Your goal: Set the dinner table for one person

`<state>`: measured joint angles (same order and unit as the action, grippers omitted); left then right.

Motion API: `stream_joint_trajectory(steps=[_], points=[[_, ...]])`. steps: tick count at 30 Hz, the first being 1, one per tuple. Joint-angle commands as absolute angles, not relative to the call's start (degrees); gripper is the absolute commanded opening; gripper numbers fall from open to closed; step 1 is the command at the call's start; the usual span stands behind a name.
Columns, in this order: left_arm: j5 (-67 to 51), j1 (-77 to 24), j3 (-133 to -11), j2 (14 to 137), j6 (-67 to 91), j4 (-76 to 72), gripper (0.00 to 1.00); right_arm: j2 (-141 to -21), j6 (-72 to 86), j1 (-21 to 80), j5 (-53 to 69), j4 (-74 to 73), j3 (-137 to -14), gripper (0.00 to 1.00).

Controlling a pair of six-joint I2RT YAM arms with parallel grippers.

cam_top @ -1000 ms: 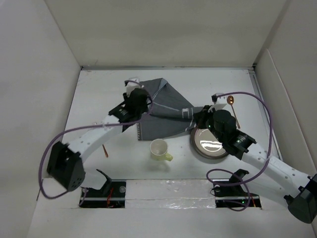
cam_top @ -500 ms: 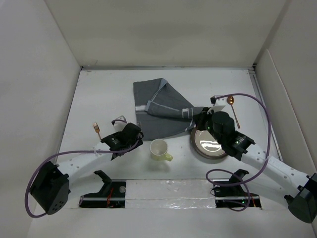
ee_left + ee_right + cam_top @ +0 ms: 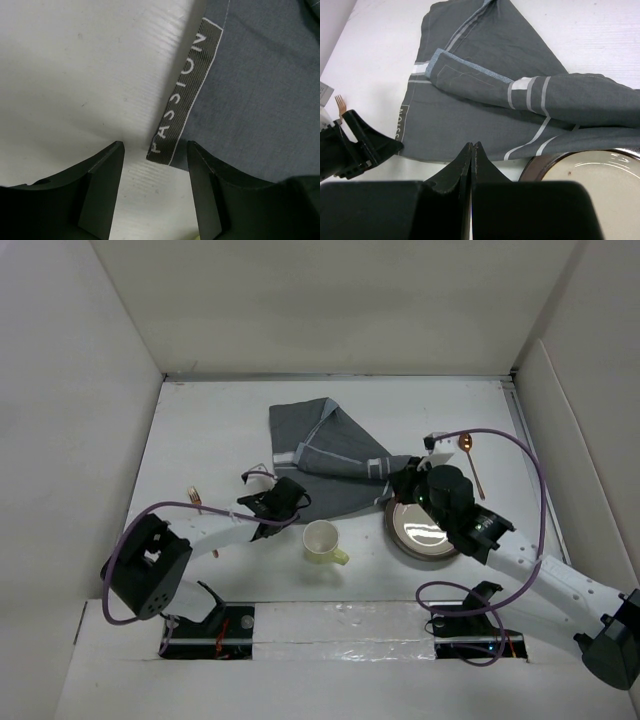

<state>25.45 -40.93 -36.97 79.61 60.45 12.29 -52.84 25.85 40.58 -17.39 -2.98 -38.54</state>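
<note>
Grey cloth, top view: the striped placemat (image 3: 330,450) lay rumpled and folded over itself mid-bench, with its right corner reaching the plate (image 3: 425,530).
Bench, top view: the white bench (image 3: 200,420) ran under everything and was walled on three sides.
Other pieces, top view: a cup (image 3: 322,541) stood just near of the cloth. A fork (image 3: 197,502) lay by the left arm, and a spoon (image 3: 470,460) lay beyond the plate near the right wall.
Open room, top view: bare surface lay far and left of the cloth, probably enough to draw it flat. The right side was crowded by the plate and spoon.
Left jaws, left wrist view: they stood apart and low, clamped on nothing. One finger (image 3: 102,190) sat over bare bench and the other (image 3: 202,185) over cloth, so they straddled the corner bearing the lettered strip (image 3: 182,95). They seemed lined up to pinch that corner.
Right jaws, right wrist view: they were pressed together and empty, above the cloth's near edge beside the plate's rim (image 3: 590,175), seemingly waiting.
Edges, right wrist view: a flap (image 3: 470,75) lay doubled back across the cloth's middle and would need unfolding.
</note>
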Motion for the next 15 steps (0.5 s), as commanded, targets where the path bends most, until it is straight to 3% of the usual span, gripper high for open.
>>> stream_joint_trajectory(steps=[1,9,10,12,15], points=[[27.4,-41.7,-38.2,82.9,59.3,13.8,0.48,-51.9,26.5,41.4,-17.7,-0.5,-38.7,0.00],[24.7,-41.7,-38.2,84.1,57.0,11.6,0.22,-53.4,26.9,41.4,-19.7,2.2,-38.7,0.00],[24.7,-41.7,-38.3,84.5,56.7,11.4,0.11,-54.1,26.7,41.4,-19.9,2.2,-38.8,0.04],[25.6,-41.7,-39.2,84.8,56.1,11.7,0.02,-55.0,26.5,41.4,-20.8,2.3,-39.3,0.12],[28.2,-41.7,-41.6,85.1,55.4,12.6,0.00,-56.6,26.1,40.7,-21.4,3.0,-39.5,0.27]])
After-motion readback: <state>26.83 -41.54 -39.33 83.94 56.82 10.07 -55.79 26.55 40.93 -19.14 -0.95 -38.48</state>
